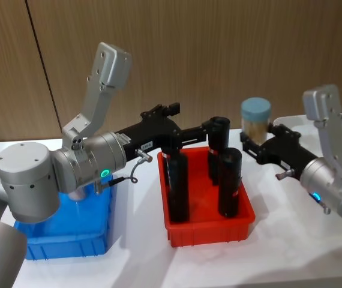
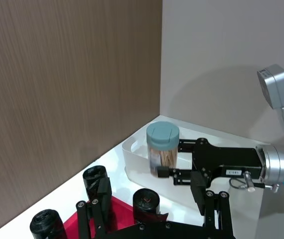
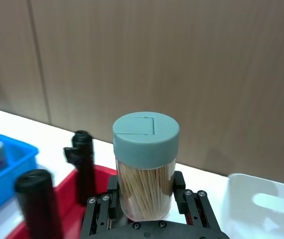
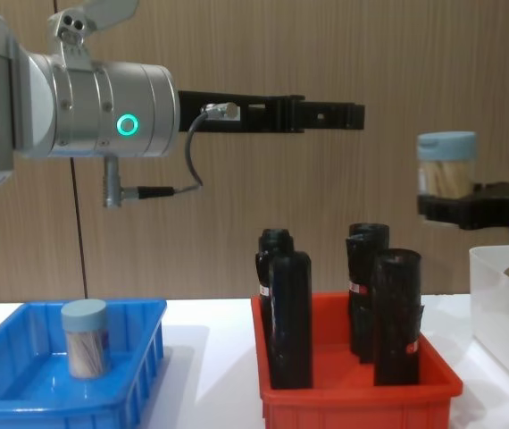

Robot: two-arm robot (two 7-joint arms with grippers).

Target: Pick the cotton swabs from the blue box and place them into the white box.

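Wood-panelled wall, white table; the blue box (image 4: 22,398) holds one jar of cotton swabs (image 4: 85,338); the left gripper (image 4: 348,114) hangs splayed, empty, above the red bin (image 4: 353,395); the right gripper (image 4: 440,206) clasps a second jar (image 4: 446,165) aloft, short of the white box (image 4: 503,304); neither delivered yet.

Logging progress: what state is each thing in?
held cotton swab jar: upright, lidded, in the air
right claw: shut on that jar
left claw: open, empty, above red bin
second jar: upright in blue box
white box: no jar visible inside
black bottles: upright in red bin
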